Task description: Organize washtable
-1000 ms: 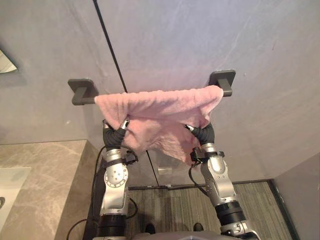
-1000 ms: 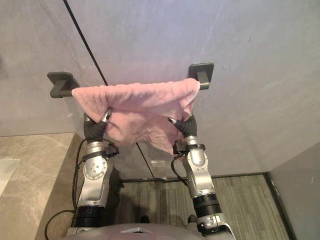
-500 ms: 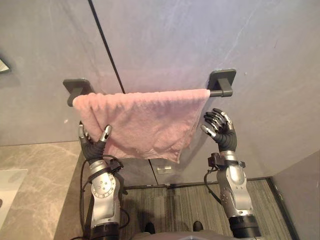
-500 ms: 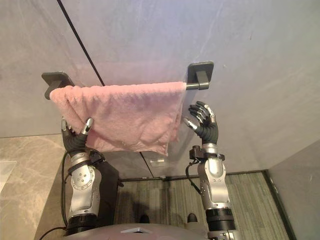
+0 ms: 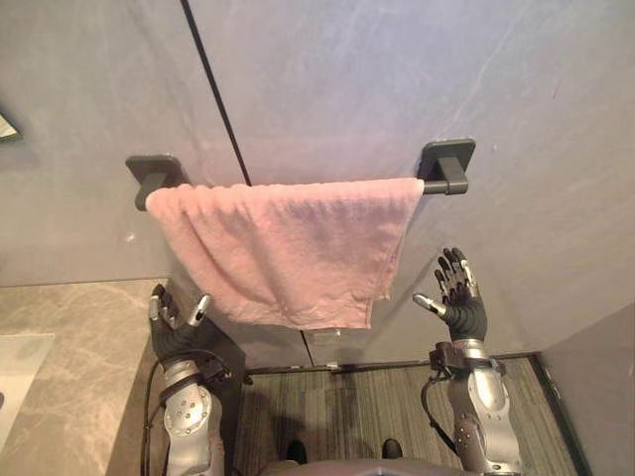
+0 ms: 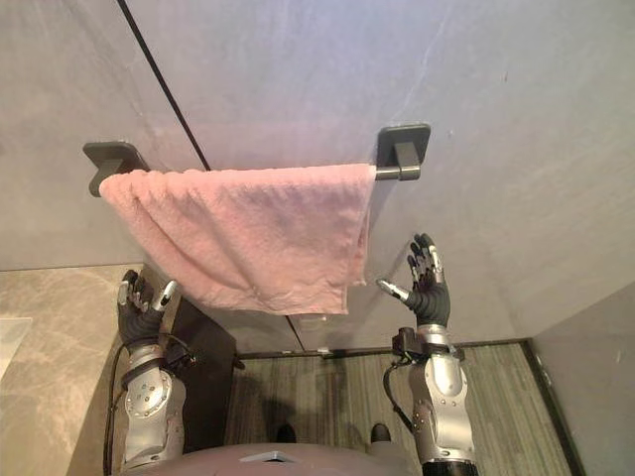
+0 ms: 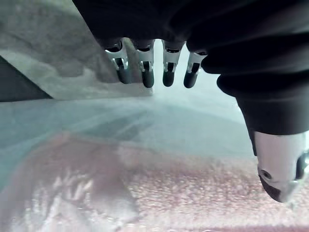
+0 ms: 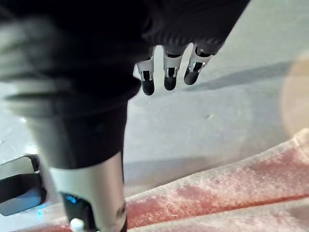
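A pink towel (image 5: 288, 248) hangs spread over the dark wall rail (image 5: 437, 185), between its left bracket (image 5: 154, 177) and its right bracket (image 5: 446, 164). The towel's lower edge slants, longer toward the right. My left hand (image 5: 175, 325) is open below the towel's left corner, apart from it. Open too, my right hand (image 5: 458, 297) is raised just right of the towel's hanging edge and holds nothing. The towel also shows past the fingers in the left wrist view (image 7: 193, 193) and the right wrist view (image 8: 231, 179).
A beige marble counter (image 5: 69, 347) with a white basin (image 5: 15, 377) lies at the lower left. The grey wall (image 5: 347, 79) carries a dark vertical seam (image 5: 213, 94). Striped floor (image 5: 367, 407) lies below, and a wall socket (image 5: 325, 335) sits under the towel.
Both hands have let go of the towel and dropped lower and outward. The towel went from bunched to hanging flat and spread along the rail.
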Robot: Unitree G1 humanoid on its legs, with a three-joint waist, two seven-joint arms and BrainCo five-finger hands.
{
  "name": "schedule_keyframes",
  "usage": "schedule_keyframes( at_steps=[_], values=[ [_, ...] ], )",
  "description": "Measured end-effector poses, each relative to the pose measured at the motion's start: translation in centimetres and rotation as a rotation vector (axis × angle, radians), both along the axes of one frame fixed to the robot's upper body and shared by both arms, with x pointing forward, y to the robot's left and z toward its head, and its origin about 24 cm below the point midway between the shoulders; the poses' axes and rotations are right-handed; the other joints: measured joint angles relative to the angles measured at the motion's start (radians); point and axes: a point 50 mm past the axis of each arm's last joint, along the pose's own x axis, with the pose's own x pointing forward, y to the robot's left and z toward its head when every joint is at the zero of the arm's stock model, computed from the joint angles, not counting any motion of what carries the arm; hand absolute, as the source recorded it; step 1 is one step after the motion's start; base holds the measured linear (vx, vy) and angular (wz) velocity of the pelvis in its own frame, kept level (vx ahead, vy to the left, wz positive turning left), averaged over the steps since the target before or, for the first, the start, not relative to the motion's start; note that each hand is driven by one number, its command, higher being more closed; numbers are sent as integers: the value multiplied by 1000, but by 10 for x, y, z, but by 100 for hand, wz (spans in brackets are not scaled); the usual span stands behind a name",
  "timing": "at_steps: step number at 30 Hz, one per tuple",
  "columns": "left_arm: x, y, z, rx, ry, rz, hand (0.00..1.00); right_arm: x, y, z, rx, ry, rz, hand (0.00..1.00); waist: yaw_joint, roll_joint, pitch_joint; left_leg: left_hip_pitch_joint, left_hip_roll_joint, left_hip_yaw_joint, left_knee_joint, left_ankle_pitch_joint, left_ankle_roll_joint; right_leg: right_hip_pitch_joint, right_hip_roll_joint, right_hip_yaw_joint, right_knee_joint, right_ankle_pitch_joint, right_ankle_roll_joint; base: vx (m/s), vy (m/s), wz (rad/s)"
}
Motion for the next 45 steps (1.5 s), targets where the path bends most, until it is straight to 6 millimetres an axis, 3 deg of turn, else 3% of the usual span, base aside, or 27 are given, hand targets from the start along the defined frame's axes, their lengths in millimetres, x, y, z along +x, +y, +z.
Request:
schedule_keyframes(
  at_steps=[6,12,16,18,21,26,28,29,33,38,40,41,43,45],
  values=[
    [-16,9,-13,-199,-64,-116,0,-25,5,-20,8,91,127,0,1,0,-1,-6,0,-11,0,-1,0,-3,-1,-8,1,-3,-1,3,-2,2],
    [-33,14,-46,-504,-98,-311,0,-42,9,-56,2,253,308,0,1,-6,-7,-6,0,-23,8,-1,0,7,-1,-25,4,-7,-3,-11,-5,8],
    [-46,5,-58,-614,-94,-432,0,-50,1,-75,-35,343,377,0,3,-11,-10,-8,-1,-32,14,-1,0,8,-1,-29,10,-8,-3,-20,2,3],
    [-47,-8,-64,-799,-159,-393,0,-54,1,-81,-71,382,396,0,3,-16,-13,-13,-1,-41,17,0,-1,6,-1,-39,17,-16,-8,-41,-1,14],
    [-46,-12,-66,-868,-188,-382,0,-55,-5,-82,-93,402,420,0,2,-21,-19,-21,0,-53,28,0,-1,7,-1,-50,25,-18,-9,-35,-6,13],
    [-46,-12,-65,-866,-135,-473,0,-56,-11,-90,-145,457,497,0,0,-18,-22,-6,1,-53,30,-1,-1,8,-1,-47,55,-33,-10,0,0,0],
    [-40,-10,-54,-700,-21,-746,0,-52,-11,-91,-175,474,562,0,-1,-13,-27,-4,2,-50,30,-1,-1,6,1,-42,61,-34,-10,-28,3,-4],
    [-31,-15,-40,-662,-48,-889,0,-48,-7,-91,-190,470,607,0,-1,-10,-28,-4,2,-49,30,-2,-1,2,1,-37,65,-34,-10,-33,12,-6],
    [-1,-40,-5,-609,-130,-1154,0,-25,26,-88,-245,416,798,0,-3,3,-36,-2,2,-38,28,-5,-3,0,1,-22,71,-33,-10,-43,18,-11],
    [-2,-55,-3,-653,-103,-1262,0,-17,38,-82,-261,377,860,0,-6,4,-37,6,1,-36,28,1,-2,-1,0,-16,74,-33,-9,29,-3,0],
    [-5,-51,-9,-647,-46,-1286,0,-12,41,-73,-302,337,904,0,-3,2,-36,7,1,-33,30,2,-3,-6,1,-10,82,-34,-10,31,-2,-8],
    [-7,-40,-12,-624,-13,-1282,0,-9,42,-64,-305,296,917,0,-3,1,-35,12,2,-30,31,2,-4,-6,1,-7,89,-38,-12,24,-5,-8],
    [-7,-26,-9,-595,3,-1309,0,-2,45,-53,-327,242,935,0,-1,-2,-34,14,2,-29,31,2,-4,-5,1,-5,100,-44,-12,3,-3,-2],
    [-6,-26,-4,-583,-18,-1344,0,3,52,-48,-346,213,968,0,3,-3,-34,15,1,-32,31,0,-2,-4,1,-6,111,-52,-11,-33,-3,4]
  ],
)
